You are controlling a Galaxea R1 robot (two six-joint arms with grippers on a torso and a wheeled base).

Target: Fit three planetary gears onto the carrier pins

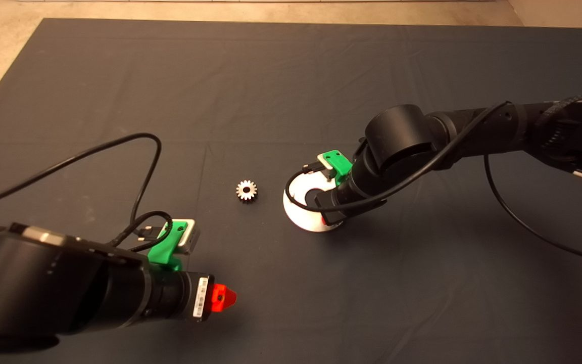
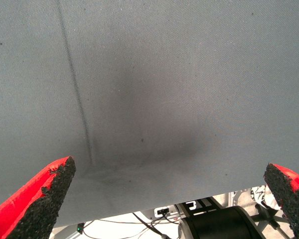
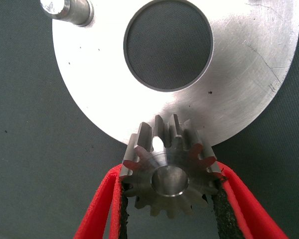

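Steel, small and dense, the gear (image 3: 170,175) in your right pincer (image 3: 172,199) is clamped across its teeth, over the disc (image 3: 229,99) rim; it looks slippery, so keep the pads square. One pin (image 3: 70,11) shows. A spare gear (image 1: 246,191) lies at the disc's nine o'clock. Your left pincer (image 2: 164,199) hangs open over the bench (image 1: 291,76).
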